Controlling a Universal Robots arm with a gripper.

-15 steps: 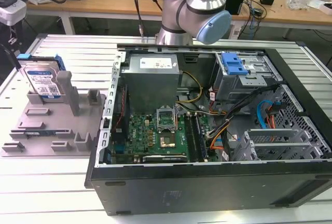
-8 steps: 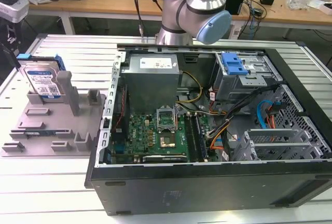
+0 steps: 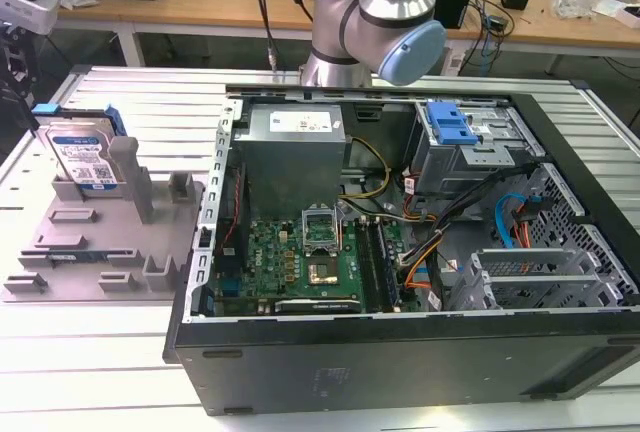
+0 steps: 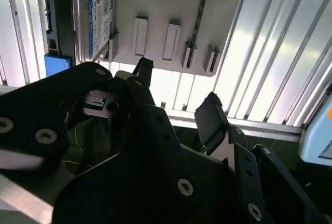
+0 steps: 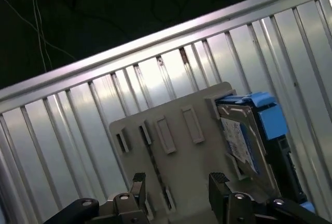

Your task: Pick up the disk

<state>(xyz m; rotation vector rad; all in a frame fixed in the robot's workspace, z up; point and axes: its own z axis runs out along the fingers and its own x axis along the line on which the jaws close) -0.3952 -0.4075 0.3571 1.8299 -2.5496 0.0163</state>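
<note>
The disk (image 3: 85,157) is a silver-grey drive with a white-and-blue label and blue side rails. It rests tilted at the far end of the grey fixture (image 3: 100,242), on the exterior view's left. Both wrist views show the disk (image 4: 98,19) (image 5: 241,141) on the fixture (image 4: 161,6) (image 5: 179,159). My gripper (image 4: 176,92) (image 5: 178,180) is open, with nothing between its black fingers. It hangs well above the fixture, off to one side of the disk and not touching it.
An open computer case (image 3: 400,352) takes up the middle and right of the ribbed metal table (image 3: 100,362). Inside it are a motherboard (image 3: 300,257), cables and a blue bracket (image 3: 450,127) on a drive cage. The arm (image 3: 380,12) rises behind the case. Workbenches stand at the back.
</note>
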